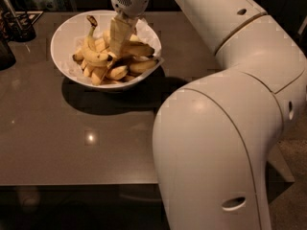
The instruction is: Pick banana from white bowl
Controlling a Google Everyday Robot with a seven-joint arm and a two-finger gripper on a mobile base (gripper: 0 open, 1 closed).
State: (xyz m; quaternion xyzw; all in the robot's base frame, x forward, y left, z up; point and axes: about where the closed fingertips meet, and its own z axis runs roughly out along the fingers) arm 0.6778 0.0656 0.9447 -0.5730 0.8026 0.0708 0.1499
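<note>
Reaching down from the top centre of the frame, the gripper (117, 48) is sunk into the heap of fruit in the bowl (64, 35), which sits in the upper left on the table (96, 162). Its pale lower end meets the heap near the bowl's middle. It is fairly narrow and still closing, but whether it is clamped on anything I cannot tell, because its tip merges with the yellow skins around it.

The banana (140, 49) lies just right of the gripper, in the right half of the bowl. It is roughly level, with its dark tip pointing at the right rim. It seems to rest on top of the others, and its left end is hidden behind the gripper. Just below it a second fruit (143, 65) lies along the right rim.

Left of the gripper a slim banana (95, 56) curves across the heap, its dark-tipped stem standing upright toward the far rim. Short bananas (103, 73) crowd the near side of the bowl.

The arm (225, 128) fills the right half of the frame, from its bulky housing at the bottom up to the wrist above the bowl. A dark holder (18, 25) with thin rods stands in the upper left corner, well apart from the bowl. The bowl's shadow falls on the table at its lower right.
</note>
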